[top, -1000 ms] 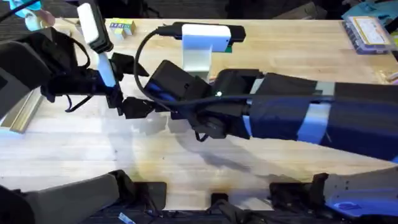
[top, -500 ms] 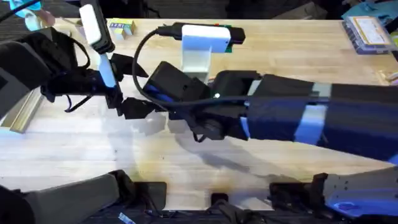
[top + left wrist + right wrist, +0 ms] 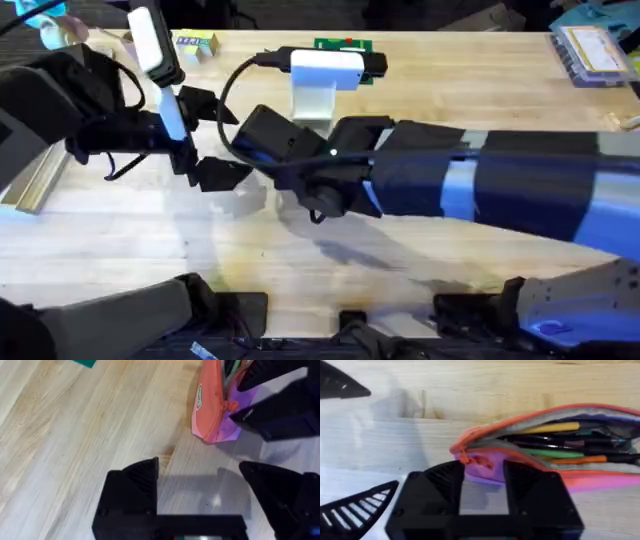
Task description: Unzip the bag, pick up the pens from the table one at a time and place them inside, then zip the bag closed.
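Observation:
The pink bag (image 3: 485,442) lies on the table (image 3: 470,390), its zipper open and the purple lining showing. Several pens (image 3: 555,426) lie inside it, among them a tan, a green and an orange one (image 3: 580,460). My right gripper (image 3: 485,482) is closing on the bag's near end, by the orange zipper pull (image 3: 469,458). My left gripper (image 3: 205,485) stands wide open just short of that same end of the bag (image 3: 212,410), touching nothing. In the overhead view my right arm (image 3: 450,180) reaches across and covers the bag, and the left gripper (image 3: 207,138) faces it.
A small green board (image 3: 343,44) sits at the back middle, yellow blocks (image 3: 195,42) at the back left, and a clear box (image 3: 595,50) at the back right. A metal strip (image 3: 35,185) lies at the left edge. Bare wood spans the front.
My right arm has shifted a little left and toward the front, uncovering the green board behind it. The left arm has stayed still.

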Robot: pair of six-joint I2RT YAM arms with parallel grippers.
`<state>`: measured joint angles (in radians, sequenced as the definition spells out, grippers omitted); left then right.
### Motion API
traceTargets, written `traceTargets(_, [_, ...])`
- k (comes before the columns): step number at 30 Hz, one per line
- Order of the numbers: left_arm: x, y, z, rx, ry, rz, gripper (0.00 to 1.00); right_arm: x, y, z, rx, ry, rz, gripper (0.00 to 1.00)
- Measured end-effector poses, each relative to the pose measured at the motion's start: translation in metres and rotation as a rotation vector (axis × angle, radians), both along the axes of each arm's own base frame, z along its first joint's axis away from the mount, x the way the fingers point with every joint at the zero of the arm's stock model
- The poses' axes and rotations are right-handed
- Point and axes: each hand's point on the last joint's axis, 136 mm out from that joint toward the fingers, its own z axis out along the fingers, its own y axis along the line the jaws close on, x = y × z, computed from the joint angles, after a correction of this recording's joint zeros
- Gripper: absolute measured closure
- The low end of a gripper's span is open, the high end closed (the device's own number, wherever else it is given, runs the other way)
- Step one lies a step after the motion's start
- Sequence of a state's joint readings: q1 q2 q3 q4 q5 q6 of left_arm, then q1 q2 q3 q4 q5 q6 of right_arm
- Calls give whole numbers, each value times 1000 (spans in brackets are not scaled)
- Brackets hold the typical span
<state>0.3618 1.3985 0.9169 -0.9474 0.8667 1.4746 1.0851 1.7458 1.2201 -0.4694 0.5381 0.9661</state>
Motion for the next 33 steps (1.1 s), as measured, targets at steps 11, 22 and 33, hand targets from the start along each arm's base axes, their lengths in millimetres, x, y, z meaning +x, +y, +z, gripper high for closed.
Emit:
traceTargets(11, [0,0,0,0,0,0,7,6,-2,1,12,-5,-16,731])
traceTargets(22, [0,0,0,0,0,0,7,8,3,4,30,-17,-10,970])
traceTargets(33, [0,0,0,0,0,0,7,8,3,10,-39,-43,92,970])
